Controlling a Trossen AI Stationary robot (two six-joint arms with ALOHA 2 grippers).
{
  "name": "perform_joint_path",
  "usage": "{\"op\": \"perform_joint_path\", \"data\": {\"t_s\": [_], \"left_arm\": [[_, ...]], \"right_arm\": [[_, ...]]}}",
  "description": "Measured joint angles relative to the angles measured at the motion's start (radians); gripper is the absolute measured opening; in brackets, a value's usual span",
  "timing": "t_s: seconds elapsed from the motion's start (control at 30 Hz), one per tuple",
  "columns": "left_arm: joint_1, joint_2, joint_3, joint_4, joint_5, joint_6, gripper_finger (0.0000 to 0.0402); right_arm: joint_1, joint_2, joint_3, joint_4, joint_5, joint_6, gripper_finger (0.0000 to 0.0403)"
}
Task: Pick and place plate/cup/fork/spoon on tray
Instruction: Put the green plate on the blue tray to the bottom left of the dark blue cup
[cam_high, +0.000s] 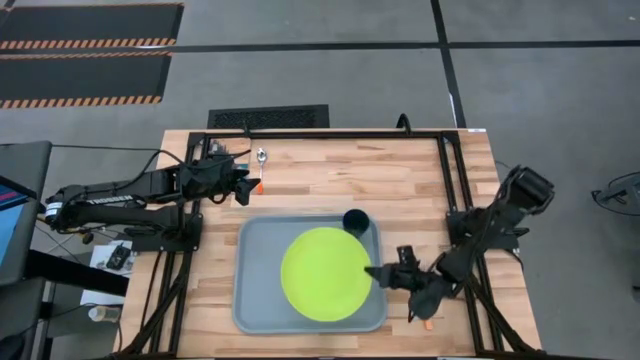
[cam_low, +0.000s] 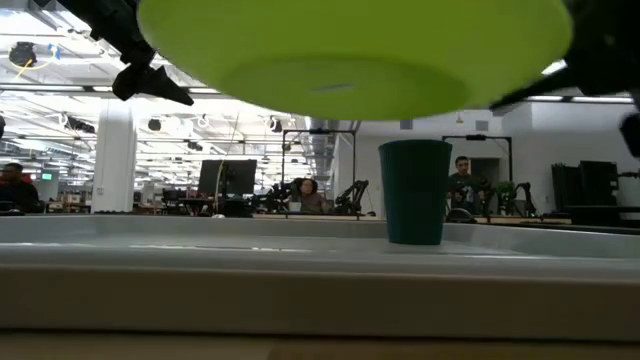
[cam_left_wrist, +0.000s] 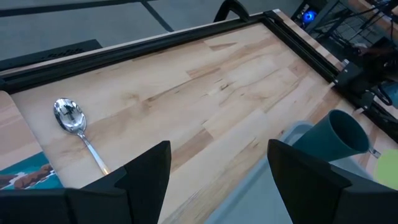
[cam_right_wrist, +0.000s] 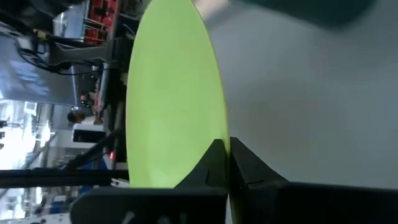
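The lime-green plate (cam_high: 326, 272) hangs above the light blue-grey tray (cam_high: 258, 300); the low view shows its underside (cam_low: 355, 50) well above the tray floor. My right gripper (cam_high: 378, 272) is shut on its right rim. The dark teal cup (cam_high: 355, 220) stands upright on the tray's far right corner, as the low view (cam_low: 415, 190) also shows. The spoon (cam_left_wrist: 74, 124) lies on the wood at the far left, in front of my left gripper (cam_high: 245, 187), which is open and empty. An orange end (cam_high: 428, 323), likely the fork, shows under my right arm. My right gripper pinches the plate's rim (cam_right_wrist: 214, 146) between its two fingers, one on the top face and one on the underside, at the side toward the table's right. The fingers come about level from the right. The plate sits roughly level, lifted clear of the tray.
A picture booklet (cam_left_wrist: 25, 173) lies on the table beside the spoon. A black frame (cam_high: 330, 133) runs along the table's far and right edges. Bare wood (cam_high: 400, 180) lies between the spoon and the cup. People and desks show in the room behind.
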Motion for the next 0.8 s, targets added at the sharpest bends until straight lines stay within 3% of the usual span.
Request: {"op": "perform_joint_path", "data": {"t_s": [0.4, 0.8], "left_arm": [[0.0, 0.0, 0.0, 0.0, -0.001, 0.002, 0.0254], [0.0, 0.0, 0.0, 0.0, -0.003, 0.015, 0.0254]], "right_arm": [[0.035, 0.171, 0.0, 0.039, -0.03, 0.273, 0.0005], [0.035, 0.173, -0.001, -0.109, -0.157, 0.359, 0.0007]]}}
